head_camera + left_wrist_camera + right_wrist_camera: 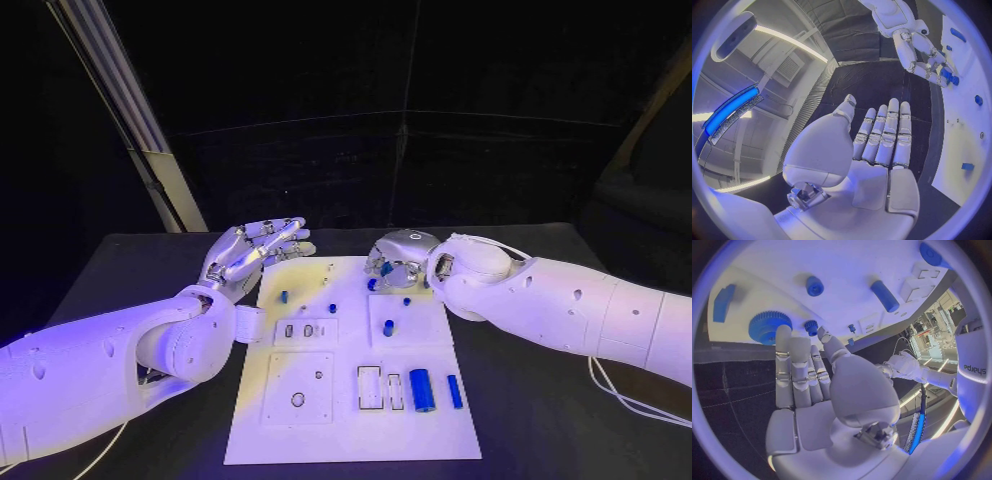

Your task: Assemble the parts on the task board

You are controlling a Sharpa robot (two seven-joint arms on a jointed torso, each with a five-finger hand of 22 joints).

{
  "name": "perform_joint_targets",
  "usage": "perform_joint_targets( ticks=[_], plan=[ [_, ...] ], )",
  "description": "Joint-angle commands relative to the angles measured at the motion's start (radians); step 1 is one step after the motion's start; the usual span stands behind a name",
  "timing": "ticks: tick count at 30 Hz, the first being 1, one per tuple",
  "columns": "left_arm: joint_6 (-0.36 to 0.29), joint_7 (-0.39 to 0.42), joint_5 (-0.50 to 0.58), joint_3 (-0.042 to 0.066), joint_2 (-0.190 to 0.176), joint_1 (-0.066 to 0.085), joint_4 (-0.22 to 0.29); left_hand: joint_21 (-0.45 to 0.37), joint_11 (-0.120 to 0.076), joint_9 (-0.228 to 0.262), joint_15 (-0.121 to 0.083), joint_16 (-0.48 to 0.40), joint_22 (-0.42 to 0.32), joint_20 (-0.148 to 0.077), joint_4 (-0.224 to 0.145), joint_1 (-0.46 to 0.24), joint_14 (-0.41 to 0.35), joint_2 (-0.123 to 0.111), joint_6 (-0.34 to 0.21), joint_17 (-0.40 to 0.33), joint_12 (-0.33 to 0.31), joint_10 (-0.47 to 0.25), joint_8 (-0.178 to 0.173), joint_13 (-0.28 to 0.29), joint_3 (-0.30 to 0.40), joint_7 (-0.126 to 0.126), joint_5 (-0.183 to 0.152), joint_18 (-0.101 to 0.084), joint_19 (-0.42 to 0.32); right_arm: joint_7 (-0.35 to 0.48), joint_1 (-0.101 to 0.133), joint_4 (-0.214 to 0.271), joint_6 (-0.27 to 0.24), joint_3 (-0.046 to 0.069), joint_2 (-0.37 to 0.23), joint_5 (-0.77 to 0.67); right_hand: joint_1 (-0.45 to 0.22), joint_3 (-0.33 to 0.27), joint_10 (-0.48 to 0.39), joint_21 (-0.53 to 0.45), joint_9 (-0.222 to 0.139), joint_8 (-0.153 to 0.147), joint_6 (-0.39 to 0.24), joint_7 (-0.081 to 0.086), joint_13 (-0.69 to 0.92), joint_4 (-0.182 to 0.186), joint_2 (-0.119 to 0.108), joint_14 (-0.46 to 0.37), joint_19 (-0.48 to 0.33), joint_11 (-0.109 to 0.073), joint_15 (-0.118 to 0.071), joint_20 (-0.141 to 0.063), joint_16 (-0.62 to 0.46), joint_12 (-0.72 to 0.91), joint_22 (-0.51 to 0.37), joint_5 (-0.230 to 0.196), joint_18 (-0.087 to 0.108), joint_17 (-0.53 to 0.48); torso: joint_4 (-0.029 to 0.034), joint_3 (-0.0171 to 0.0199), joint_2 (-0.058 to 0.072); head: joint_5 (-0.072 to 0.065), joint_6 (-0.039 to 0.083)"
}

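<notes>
Right hand [817,385] fingertips beside blue gear [768,326], wrist view alone.

Head camera looks down; wrist cameras share the task board [353,400].

Lighting here is moody: violet-blue over everything, with the room behind basically black. The task board [353,420] is the brightest thing in the head view and glares a bit near its far end, almost washing out. Arms catch soft purple highlights and throw shadows on the black table [548,420]. Both wrist views are full fisheye circles, with edges bending hard and smearing near the rim. A glowing blue strip light [729,107] flares in the left wrist view.
</notes>
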Motion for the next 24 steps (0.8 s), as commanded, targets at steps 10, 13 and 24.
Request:
perform_joint_targets(
  ticks=[10,13,24],
  plan=[
    [0.022,0.022,-0.002,0.0,-0.002,0.001,-0.003,-0.006,0.005,-0.002,0.005,-0.009,-0.003,-0.001,-0.005,0.004,0.005,0.005,0.003,-0.003,-0.008,0.005,-0.009,-0.001,-0.002,0.039,0.004,0.005,0.008,-0.013,0.003,-0.014,0.063,0.001,0.013,-0.037,-0.011,0.08,-0.003,0.097,0.0,0.003,0.009,-0.002,-0.001,-0.001,0.018,0.025,0.006,-0.002,0.005,0.014,0.215,0.001,0.081,-0.037,0.007,0.227,0.0046,0.0004,0.002,0.007,-0.017],
    [0.019,0.021,-0.002,0.0,-0.006,0.002,0.0,-0.006,0.005,-0.002,0.005,-0.01,-0.004,-0.001,-0.006,0.005,0.005,0.007,0.003,-0.003,-0.009,0.005,-0.009,-0.001,-0.001,0.039,0.004,0.005,0.009,-0.016,0.003,-0.014,0.068,0.001,0.012,-0.039,-0.012,0.095,0.0,0.117,0.0,0.004,0.013,-0.004,-0.001,-0.001,0.02,0.026,0.013,-0.003,0.005,0.014,0.239,0.001,0.105,-0.039,0.004,0.253,0.0029,0.0002,0.004,0.008,-0.018],
    [0.017,0.018,-0.002,0.0,-0.007,0.002,-0.001,-0.007,0.005,-0.002,0.005,-0.011,-0.005,-0.001,-0.008,0.006,0.006,0.01,0.004,-0.004,-0.01,0.006,-0.01,-0.001,0.001,0.039,0.004,0.005,0.01,-0.018,0.003,-0.021,0.093,0.001,0.017,-0.04,-0.028,0.14,0.009,0.153,0.0,0.004,0.025,-0.006,-0.001,0.004,0.014,0.02,0.014,-0.006,0.004,0.015,0.278,0.002,0.142,-0.046,0.0,0.287,0.0017,0.0005,0.005,0.008,-0.027]
  ],
)
